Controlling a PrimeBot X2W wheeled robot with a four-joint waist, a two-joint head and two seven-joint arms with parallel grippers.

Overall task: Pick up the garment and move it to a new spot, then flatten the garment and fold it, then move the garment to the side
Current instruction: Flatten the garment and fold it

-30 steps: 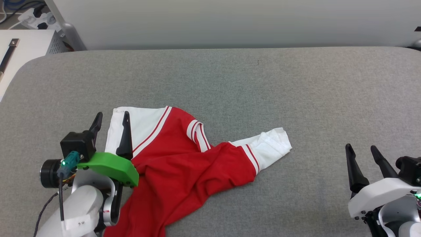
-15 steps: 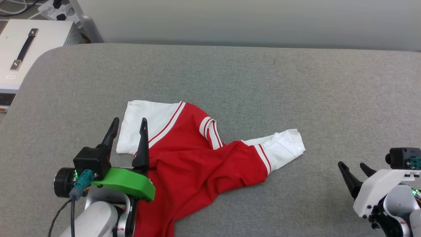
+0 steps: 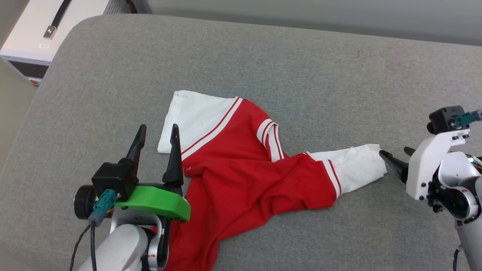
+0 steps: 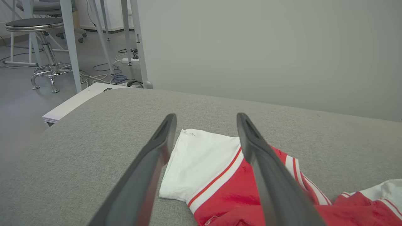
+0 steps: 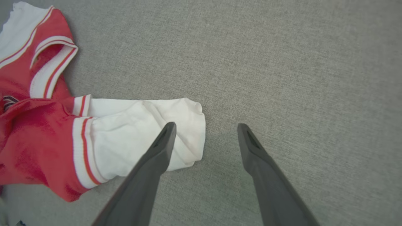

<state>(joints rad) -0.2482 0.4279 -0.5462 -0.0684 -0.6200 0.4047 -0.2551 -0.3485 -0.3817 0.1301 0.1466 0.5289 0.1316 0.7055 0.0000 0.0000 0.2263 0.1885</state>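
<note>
the right hand point(image 5: 206, 125), spread and empty, has swung in to the garment's point(image 3: 244, 180) white sleeve point(image 3: 357, 167), with one tip over the cuff. a second ago it hung well apart. the left hand point(image 3: 158, 127), also spread, still waits at the other sleeve point(image 3: 196, 116). the garment lies crumpled on the counter point(image 3: 263, 56) between both hands, so the pickup looks close. the head camera has turned too.

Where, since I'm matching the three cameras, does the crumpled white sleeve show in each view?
Head view: crumpled white sleeve right of centre, its cuff beside the right gripper.
Left wrist view: at the lower right edge.
Right wrist view: left of centre, one fingertip overlapping it.
Shared landmark: the striped collar trim.
</note>
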